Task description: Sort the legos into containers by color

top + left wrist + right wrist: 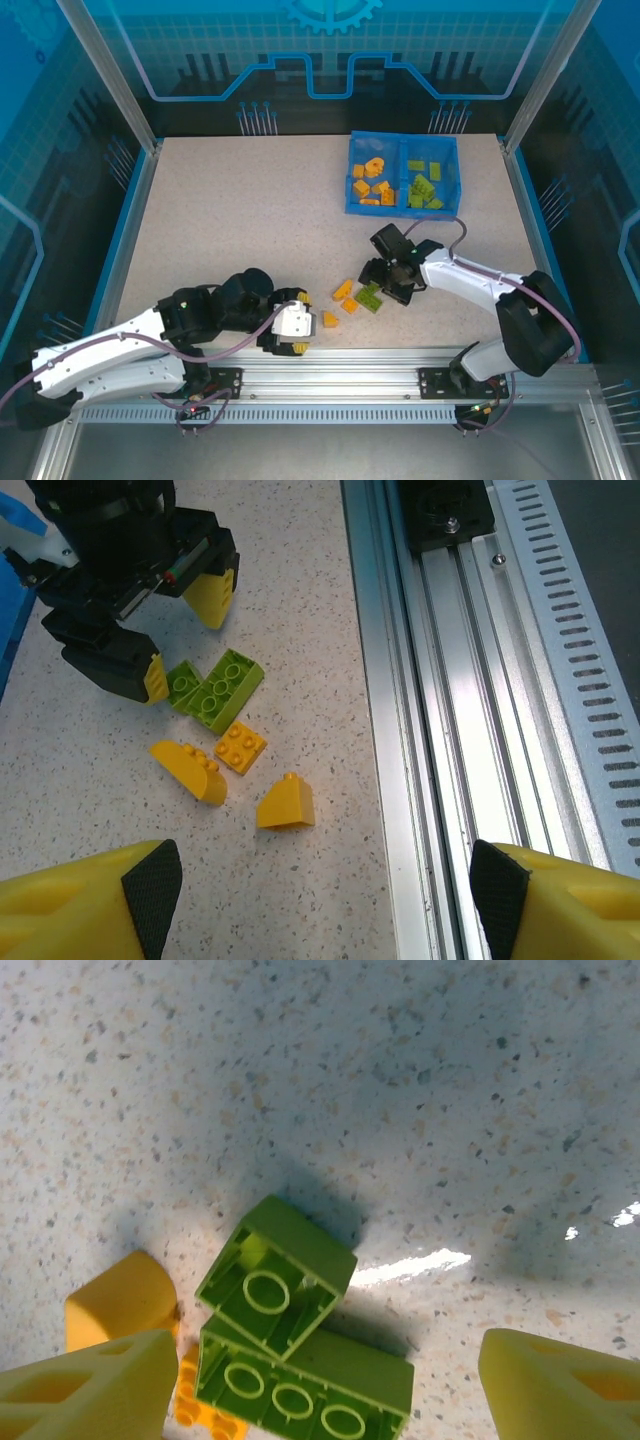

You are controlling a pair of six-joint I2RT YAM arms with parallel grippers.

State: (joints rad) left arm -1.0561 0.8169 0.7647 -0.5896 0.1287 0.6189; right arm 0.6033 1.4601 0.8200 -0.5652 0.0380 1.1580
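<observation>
Hovering right hand spread over green legos | orange brick half-hidden | left hand apart

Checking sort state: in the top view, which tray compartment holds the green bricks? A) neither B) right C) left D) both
B: the green bricks lie in the right compartment of the blue tray; the left compartment holds orange bricks.

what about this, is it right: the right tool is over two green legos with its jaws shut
No. The right tool is over the two green legos, but its jaws are open, not shut; the right wrist view shows them wide apart.
</observation>
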